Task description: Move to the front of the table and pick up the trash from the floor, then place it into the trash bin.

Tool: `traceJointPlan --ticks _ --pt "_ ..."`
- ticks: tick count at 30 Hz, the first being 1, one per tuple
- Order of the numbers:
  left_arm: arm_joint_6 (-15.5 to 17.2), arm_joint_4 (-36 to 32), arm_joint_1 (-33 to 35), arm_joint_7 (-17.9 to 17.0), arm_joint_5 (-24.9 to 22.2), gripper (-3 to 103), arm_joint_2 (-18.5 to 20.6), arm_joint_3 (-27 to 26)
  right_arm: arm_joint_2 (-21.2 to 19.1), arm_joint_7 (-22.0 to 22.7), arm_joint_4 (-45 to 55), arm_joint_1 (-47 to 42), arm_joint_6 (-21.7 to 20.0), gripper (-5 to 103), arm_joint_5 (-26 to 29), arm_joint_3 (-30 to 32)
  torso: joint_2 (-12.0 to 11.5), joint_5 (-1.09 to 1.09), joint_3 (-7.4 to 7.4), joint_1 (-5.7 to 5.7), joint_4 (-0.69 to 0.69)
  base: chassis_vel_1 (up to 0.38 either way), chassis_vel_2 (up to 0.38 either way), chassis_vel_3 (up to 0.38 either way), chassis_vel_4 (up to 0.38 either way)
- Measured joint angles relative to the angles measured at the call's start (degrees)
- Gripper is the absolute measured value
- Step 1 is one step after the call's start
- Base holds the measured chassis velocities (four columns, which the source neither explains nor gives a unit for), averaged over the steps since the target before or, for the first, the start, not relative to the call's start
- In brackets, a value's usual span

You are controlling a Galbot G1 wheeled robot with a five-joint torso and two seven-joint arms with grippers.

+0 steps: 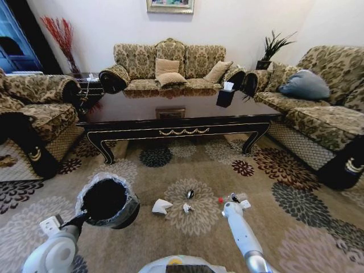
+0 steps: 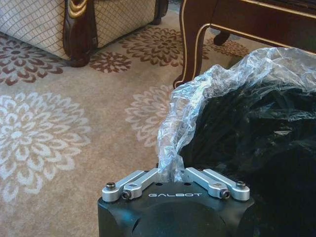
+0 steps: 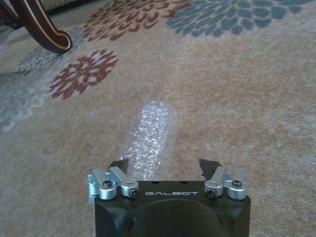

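- "GALBOT" in pale lettering (image 2: 175,195) across the black body of each wrist; no other writing legible.
- Left gripper (image 2: 170,173) pinched shut on the crinkled clear liner (image 2: 197,98) at the rim of the trash bin (image 2: 256,163), the black bin filling the space just ahead of and to one side of the fingers.
- Right gripper (image 3: 163,165) low over the floor (image 3: 256,98), fingers spread wide, with a clear crinkled piece of trash (image 3: 152,133) lying between and just ahead of them, close against one finger; not clamped.
- Beyond the left gripper: a curved table leg (image 2: 190,49) with gold edging just behind the bin, and farther off the quilted base of a sofa (image 2: 79,29).
- Beyond the right gripper: flower medallions in the carpet and another curved leg far ahead.
- From the head view, between the two grippers: a white paper wad (image 1: 161,206), a smaller white scrap (image 1: 186,208) and a small dark ring (image 1: 190,194), all on the carpet in front of the table (image 1: 142,116).
- A black tissue box (image 1: 225,96) on the tabletop, well beyond both grippers.
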Motion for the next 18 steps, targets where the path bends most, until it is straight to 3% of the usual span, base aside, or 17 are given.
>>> traceJointPlan --ticks 7,8,10,14,18 --pt "0.0 0.7 -0.2 0.0 0.1 2 0.5 -0.1 -0.1 -1.6 -0.9 -0.1 -1.4 74 -0.6 -0.5 0.0 0.0 0.0 0.0 -0.02 0.0 0.0 0.0 0.0" --pt "0.0 0.7 -0.2 0.0 0.1 2 0.6 -0.1 0.0 -1.6 -1.0 -0.1 -1.6 66 -1.0 -0.5 0.0 0.0 0.0 0.0 -0.02 0.0 0.0 0.0 0.0" --pt "0.0 0.8 -0.3 0.0 0.1 2 0.7 -0.1 0.1 -1.6 -1.0 -0.1 -1.8 66 -1.2 -0.6 0.0 0.0 0.0 0.0 -0.01 0.0 0.0 0.0 0.0" --pt "0.0 1.3 -0.5 0.0 0.1 2 0.9 -0.1 0.4 -1.6 -1.0 -0.1 -2.0 45 -1.8 -0.6 0.0 0.0 0.0 0.0 -0.01 0.0 0.0 0.0 0.0" --pt "0.0 1.6 -0.6 0.0 0.1 2 1.0 -0.1 0.5 -1.6 -0.7 -0.2 -2.1 41 -2.4 -0.6 0.0 0.02 0.01 0.0 -0.01 0.0 0.0 0.0 0.0"
